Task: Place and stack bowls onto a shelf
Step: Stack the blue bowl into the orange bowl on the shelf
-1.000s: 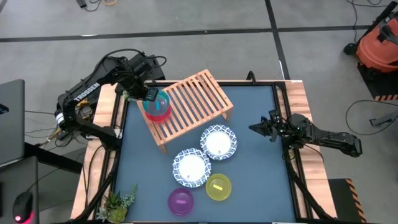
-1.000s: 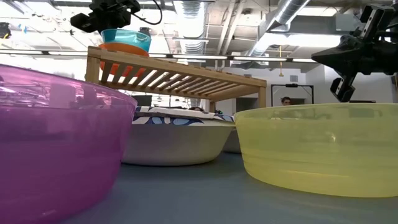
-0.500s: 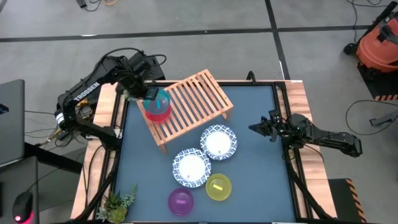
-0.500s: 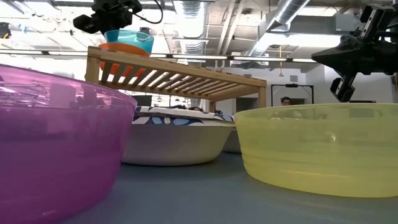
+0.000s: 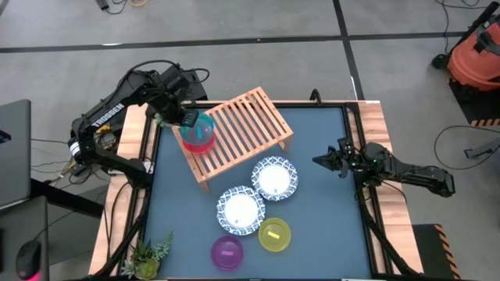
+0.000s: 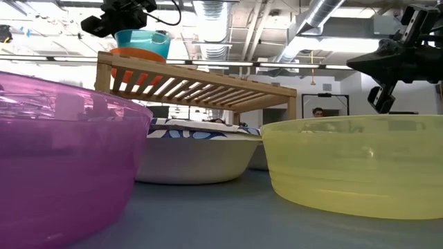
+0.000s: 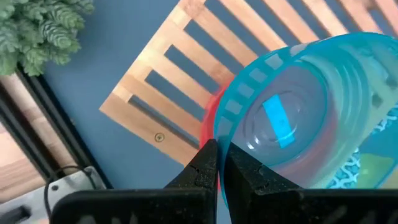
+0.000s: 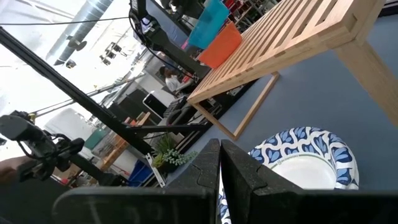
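Translucent cyan bowl (image 7: 298, 112) – tilted, nested in red bowl (image 5: 201, 144)

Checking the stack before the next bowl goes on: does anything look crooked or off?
Yes. The cyan bowl sits tilted in the red bowl at the shelf's end, its rim pinched in the left gripper, so it isn't nested flat.

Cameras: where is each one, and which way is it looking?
High view: above the table, looking straight down; both arms show, left gripper on the cyan bowl.
Low view: at tabletop height, looking level past the purple bowl and yellow bowl.
Left wrist view: on the left arm, facing the cyan bowl; its fingers show.
Right wrist view: on the right arm, its gripper shut, facing the shelf.
All four show the shelf.
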You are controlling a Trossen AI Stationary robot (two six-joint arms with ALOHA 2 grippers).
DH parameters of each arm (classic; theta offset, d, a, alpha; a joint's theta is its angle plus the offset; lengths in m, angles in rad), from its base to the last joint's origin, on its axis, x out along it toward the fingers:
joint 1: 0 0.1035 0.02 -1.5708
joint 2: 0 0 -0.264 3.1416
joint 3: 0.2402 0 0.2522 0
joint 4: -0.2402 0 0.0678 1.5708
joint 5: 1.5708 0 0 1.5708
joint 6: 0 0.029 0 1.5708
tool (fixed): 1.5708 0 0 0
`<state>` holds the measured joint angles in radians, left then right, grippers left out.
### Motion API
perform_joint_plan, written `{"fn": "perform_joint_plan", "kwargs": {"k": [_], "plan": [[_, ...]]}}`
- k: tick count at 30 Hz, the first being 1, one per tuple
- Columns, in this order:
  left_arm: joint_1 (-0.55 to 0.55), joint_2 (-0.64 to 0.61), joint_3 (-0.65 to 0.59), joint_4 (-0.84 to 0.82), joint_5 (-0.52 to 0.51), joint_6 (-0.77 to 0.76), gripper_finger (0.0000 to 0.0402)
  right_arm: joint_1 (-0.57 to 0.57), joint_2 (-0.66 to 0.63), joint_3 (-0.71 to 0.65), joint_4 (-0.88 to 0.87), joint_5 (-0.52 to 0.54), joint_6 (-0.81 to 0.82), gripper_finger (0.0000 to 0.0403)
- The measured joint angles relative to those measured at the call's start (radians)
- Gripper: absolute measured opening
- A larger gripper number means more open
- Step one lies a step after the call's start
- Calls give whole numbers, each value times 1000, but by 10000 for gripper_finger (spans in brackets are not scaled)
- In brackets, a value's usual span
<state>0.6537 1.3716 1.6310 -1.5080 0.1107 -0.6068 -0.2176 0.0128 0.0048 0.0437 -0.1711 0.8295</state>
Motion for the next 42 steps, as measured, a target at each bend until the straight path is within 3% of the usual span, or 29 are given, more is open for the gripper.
{"fn": "perform_joint_plan", "kwargs": {"k": [11,16,19,21,26,29,35,42], "plan": [[31,-3,0,-4,17,69,0,0,0,0,0,0,1,42],[112,-89,0,64,94,86,0,0,0,0,0,0,31,42],[96,-147,-9,88,65,89,0,0,0,0,0,0,37,42],[66,-213,-80,183,52,40,0,0,0,0,0,0,37,42],[32,-429,-390,467,79,-165,0,-1,0,0,-1,11,60,42],[32,-490,-471,592,113,-249,0,-1,0,0,-2,19,61,42],[19,-453,-452,549,106,-264,0,-1,0,0,-3,20,61,42],[-31,-336,-371,373,56,-244,0,-1,0,0,-4,26,63,42]]}}
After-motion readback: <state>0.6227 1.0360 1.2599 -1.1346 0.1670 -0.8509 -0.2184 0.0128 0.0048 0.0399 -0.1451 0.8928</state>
